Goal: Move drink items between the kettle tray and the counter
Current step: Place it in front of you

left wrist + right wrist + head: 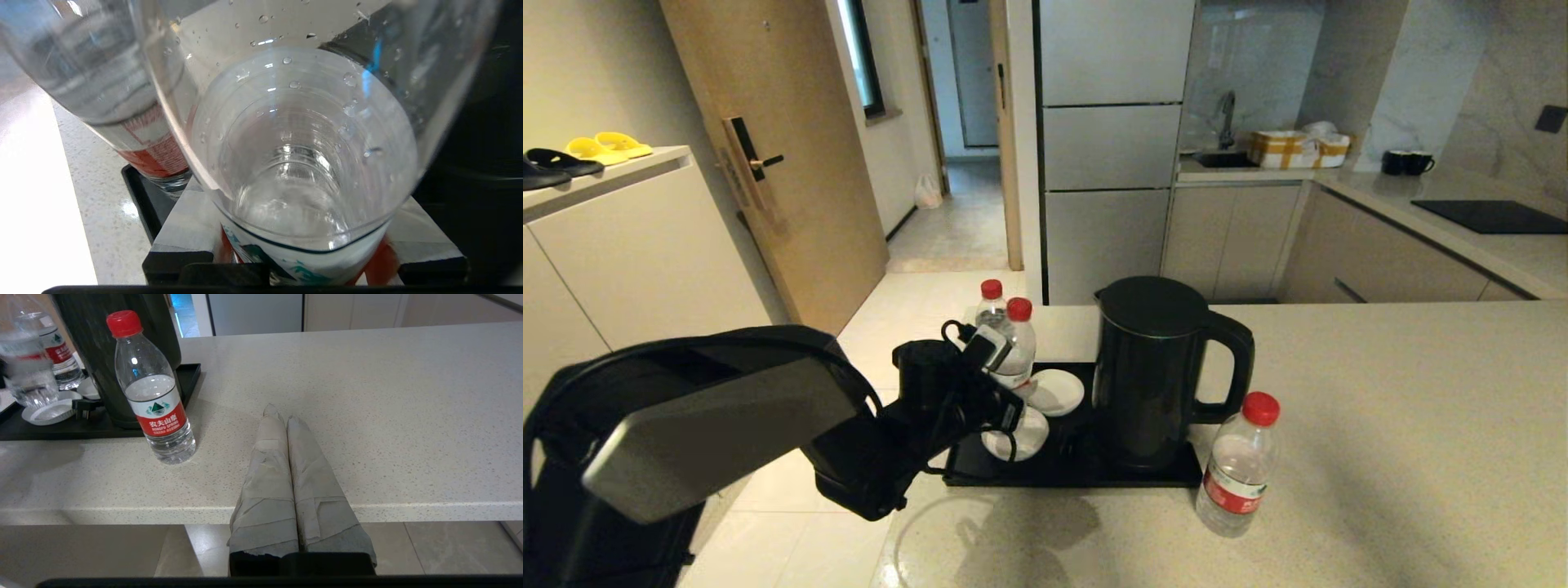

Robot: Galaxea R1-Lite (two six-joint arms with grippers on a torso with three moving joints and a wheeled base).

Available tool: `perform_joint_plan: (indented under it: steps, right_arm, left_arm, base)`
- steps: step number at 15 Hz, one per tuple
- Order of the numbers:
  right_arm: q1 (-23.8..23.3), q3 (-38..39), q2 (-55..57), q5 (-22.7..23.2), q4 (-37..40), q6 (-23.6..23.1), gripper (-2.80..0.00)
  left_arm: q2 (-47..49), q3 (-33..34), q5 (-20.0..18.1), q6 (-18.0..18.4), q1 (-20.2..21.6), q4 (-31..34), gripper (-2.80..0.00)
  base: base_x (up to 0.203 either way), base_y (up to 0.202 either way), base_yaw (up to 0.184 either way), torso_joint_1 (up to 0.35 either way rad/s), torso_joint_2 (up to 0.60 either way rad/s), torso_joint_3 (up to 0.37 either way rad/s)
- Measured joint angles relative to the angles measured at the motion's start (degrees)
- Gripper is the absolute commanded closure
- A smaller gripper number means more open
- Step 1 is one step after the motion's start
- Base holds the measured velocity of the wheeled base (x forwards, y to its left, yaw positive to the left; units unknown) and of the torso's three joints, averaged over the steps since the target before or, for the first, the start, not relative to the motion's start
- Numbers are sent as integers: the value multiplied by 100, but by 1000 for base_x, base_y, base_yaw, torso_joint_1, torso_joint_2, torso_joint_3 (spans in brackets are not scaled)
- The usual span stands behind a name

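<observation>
My left gripper [1006, 359] is shut on a red-capped water bottle [1018, 339] at the left part of the black kettle tray [1094, 475], over the white dishes. In the left wrist view this bottle [302, 163] fills the frame between the taped fingers [184, 222]. A second bottle [991, 303] stands just behind it at the tray's far left corner [139, 196]. The third bottle [1240, 467] stands on the beige counter [1380, 425], right of the tray's front corner. My right gripper [282, 412] is shut and empty above the counter's front edge, right of that bottle [157, 396].
The black kettle [1152, 367] stands on the tray's right half, handle to the right. Two small white dishes [1058, 392] lie left of it, and a black plug [83, 408] lies by its base. The counter's left edge drops to the floor beside the tray.
</observation>
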Motion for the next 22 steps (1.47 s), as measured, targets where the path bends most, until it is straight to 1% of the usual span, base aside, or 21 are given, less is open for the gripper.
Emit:
perform_joint_plan:
  steps: [2, 4, 7, 9, 10, 11, 13, 14, 15, 17, 18, 19, 21, 22]
  right_arm:
    - [-2, 0, 0, 0, 0, 0, 0]
    - [-6, 0, 0, -1, 0, 0, 0]
    - [-5, 0, 0, 1, -1, 1, 0]
    - [0, 0, 0, 2, -1, -1, 0]
    - [0, 0, 0, 2, 0, -1, 0]
    - [-2, 0, 0, 0, -2, 1, 0]
    - [-9, 0, 0, 0, 0, 1, 0]
    - [-6, 0, 0, 0, 0, -1, 0]
    - [-5, 0, 0, -1, 0, 1, 0]
    - [0, 0, 0, 0, 0, 1, 0]
    - [0, 0, 0, 0, 0, -1, 0]
    - [0, 0, 0, 0, 0, -1, 0]
    - [-2, 0, 0, 0, 0, 1, 0]
    - [-2, 0, 0, 0, 0, 1, 0]
  left_arm:
    - [-595, 270, -4, -286, -188, 272, 0]
    - [-1289, 598, -6, -613, -530, 688, 0]
    - [-2292, 1025, 5, -1127, -1257, 1472, 0]
    - [-2816, 1098, 43, -1734, -1718, 2100, 0]
    - [-2996, 1145, 86, -1941, -1956, 2209, 0]
    - [-3106, 1204, 166, -2013, -2199, 2215, 0]
    - [-3148, 1333, 423, -2140, -2702, 2171, 0]
    - [-3085, 1381, 545, -2189, -2874, 2133, 0]
    - [-2987, 1416, 627, -2211, -2989, 2038, 0]
    - [-2632, 1453, 716, -2196, -3086, 1646, 0]
    - [-2367, 1466, 823, -2146, -3102, 1348, 0]
    - [-2057, 1468, 1010, -2014, -3122, 1024, 0]
    - [-1513, 1380, 1494, -1591, -3138, 436, 0]
    - [-1294, 1235, 1682, -1521, -3157, 336, 0]
  base:
    - [0, 0, 0, 0, 0, 0]
    - [0, 0, 0, 0, 0, 0]
    - [0, 0, 0, 0, 0, 0]
    - [0, 0, 0, 0, 0, 0]
    - [0, 0, 0, 0, 0, 0]
    - [0, 0, 0, 0, 0, 0]
    - [0, 0, 0, 0, 0, 0]
    - [0, 0, 0, 0, 0, 0]
    - [0, 0, 0, 0, 0, 0]
    - [0, 0, 0, 0, 0, 0]
    - [0, 0, 0, 0, 0, 0]
    - [0, 0, 0, 0, 0, 0]
    - [0, 0, 0, 0, 0, 0]
    - [0, 0, 0, 0, 0, 0]
